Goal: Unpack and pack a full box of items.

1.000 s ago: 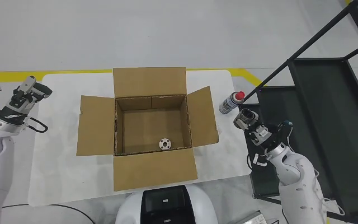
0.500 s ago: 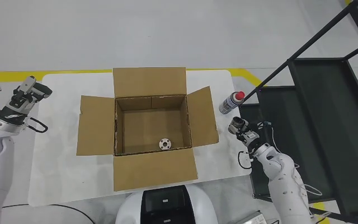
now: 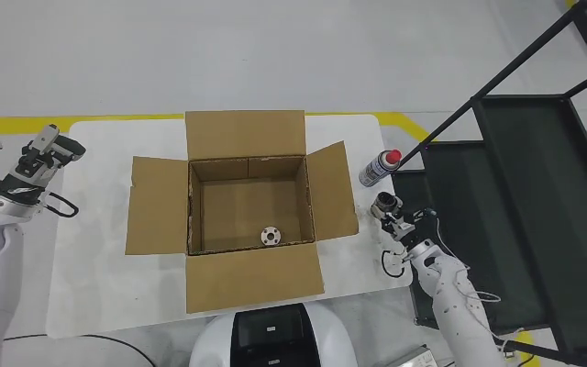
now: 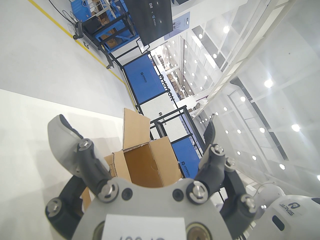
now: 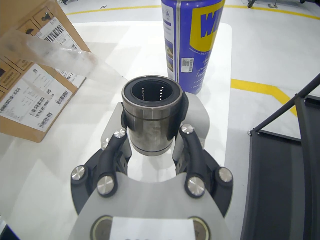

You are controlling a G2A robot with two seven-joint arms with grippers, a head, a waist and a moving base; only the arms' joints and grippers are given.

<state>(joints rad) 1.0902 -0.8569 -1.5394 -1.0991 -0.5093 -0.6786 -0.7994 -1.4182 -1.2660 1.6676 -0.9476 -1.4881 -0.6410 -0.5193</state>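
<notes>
One second on, the right gripper point(image 3: 389, 205), clamped on a steel bushing point(image 5: 150, 122), has moved in beside the spray can point(image 5: 193, 33).

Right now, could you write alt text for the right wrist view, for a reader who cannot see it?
The right gripper is shut on a hollow metal cylinder, held upright over a white table. A blue and yellow spray can with a red cap stands just beyond it, and a labelled cardboard box sits nearby on the table.

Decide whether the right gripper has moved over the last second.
Yes. The right gripper, holding a metal cylinder, has shifted toward the box, judged against the unmoved spray can.
</notes>
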